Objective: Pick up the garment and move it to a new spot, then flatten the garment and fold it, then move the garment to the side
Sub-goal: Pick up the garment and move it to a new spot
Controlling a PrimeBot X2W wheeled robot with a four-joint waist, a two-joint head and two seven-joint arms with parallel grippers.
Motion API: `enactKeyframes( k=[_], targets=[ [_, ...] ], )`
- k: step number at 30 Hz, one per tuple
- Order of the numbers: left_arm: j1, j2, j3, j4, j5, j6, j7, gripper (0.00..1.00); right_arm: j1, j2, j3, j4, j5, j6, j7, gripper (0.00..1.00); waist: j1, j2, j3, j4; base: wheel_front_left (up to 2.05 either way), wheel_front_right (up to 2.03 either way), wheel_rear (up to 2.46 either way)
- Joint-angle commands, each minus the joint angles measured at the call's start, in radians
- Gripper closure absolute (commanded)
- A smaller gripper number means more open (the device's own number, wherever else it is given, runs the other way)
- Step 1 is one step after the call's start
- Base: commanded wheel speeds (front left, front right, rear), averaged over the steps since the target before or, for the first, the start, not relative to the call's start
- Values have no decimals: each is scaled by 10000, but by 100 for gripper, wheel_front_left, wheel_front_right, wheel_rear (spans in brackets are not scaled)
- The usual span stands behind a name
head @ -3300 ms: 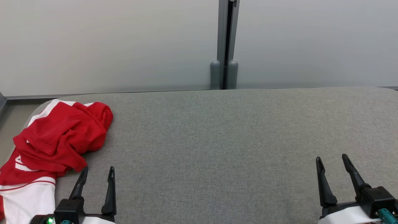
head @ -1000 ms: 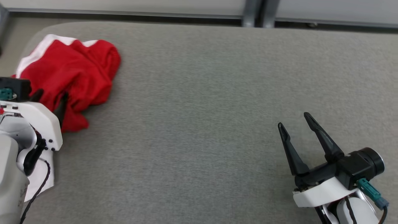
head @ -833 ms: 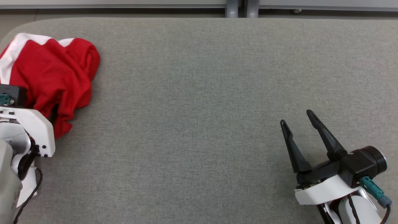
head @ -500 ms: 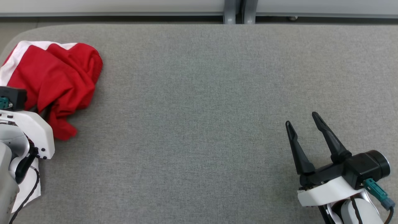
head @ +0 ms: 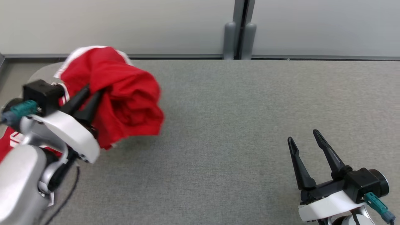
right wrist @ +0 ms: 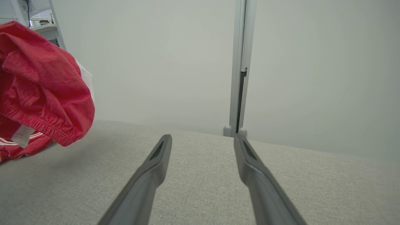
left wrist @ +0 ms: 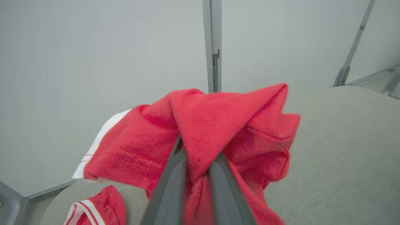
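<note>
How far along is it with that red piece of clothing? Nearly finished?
Barely started. Done: the left gripper is shut on the crumpled red and white garment. In hand: the pickup, the cloth hangs bunched above the grey padded table, another garment lying at its left edge. Left: setting it down in a new spot, flattening, folding, moving it aside. The right gripper is open, holding nothing.

Readable text: none in any view.
Garment [head: 125,93]: red with white trim. White printed marks [head: 14,138] sit on another garment lying at the left edge of the tabletop [head: 234,125]. They are cut off by the arm and the picture's edge, so they are not legible.
Sewn-in tag [right wrist: 19,137]: small and white, at the garment's elastic hem in the right wrist view. It is too small to tell if anything is printed on it.
</note>
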Motion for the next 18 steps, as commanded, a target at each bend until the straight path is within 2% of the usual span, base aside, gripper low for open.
enactKeyframes(
  k=[1, 6, 10, 14, 18],
  targets=[
    [215, -82, -86, -487, 1, 102, 65, 100, 143, -11, -48, -2, 44, 1, -53, 0, 0, 0, -310, -337, 0, 0, 0],
    [915, -740, -641, -2699, -225, 507, 336, 100, 309, 21, -88, -37, 52, 1, -54, 0, 0, 0, -589, -1041, 0, 0, 0],
    [1404, -1504, -1435, -3293, -193, 699, 386, 100, 330, 26, -103, -85, 64, 1, -53, 0, 0, 0, -610, -1750, 0, 0, 0],
    [1760, -2171, -2116, -2348, -219, 664, 340, 100, 382, 35, -120, -84, 82, 1, -53, 0, 0, 0, -519, -2400, 0, 0, 0],
    [1784, -2952, -2430, -247, -595, 180, -289, 100, 467, 34, -215, -74, 122, 1, -53, 0, 0, 0, -457, -2888, 0, 0, 0]
  ],
)
